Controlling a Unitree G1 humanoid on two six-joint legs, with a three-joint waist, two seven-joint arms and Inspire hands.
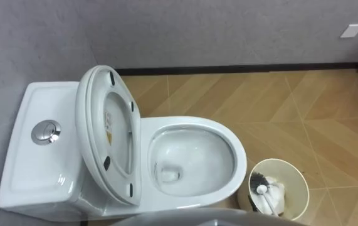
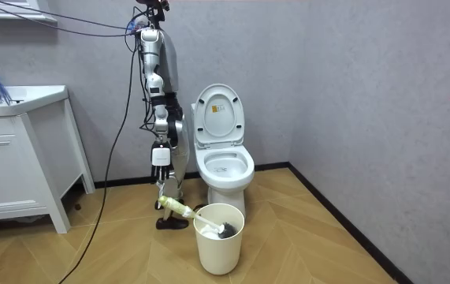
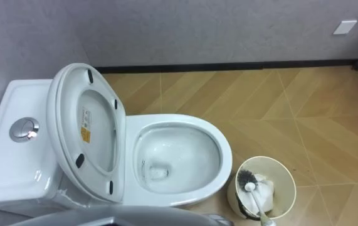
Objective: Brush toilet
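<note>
Cream bin [image 1: 296, 174] with brush [image 1: 268, 198] beside toilet [image 1: 226, 134]

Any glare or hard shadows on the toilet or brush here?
Left eye view: soft, even light; small highlights on the flush button and inside the toilet bowl, nothing blown out. Right eye view: the head of the brush sits in the shade of the bin. Room view: flat light, no hard shadows.

The toilet [image 1: 194, 122] is white, the bin [image 1: 298, 185] cream, the wall [image 1: 197, 31] grey, the floor [image 1: 291, 107] tan herringbone
</note>
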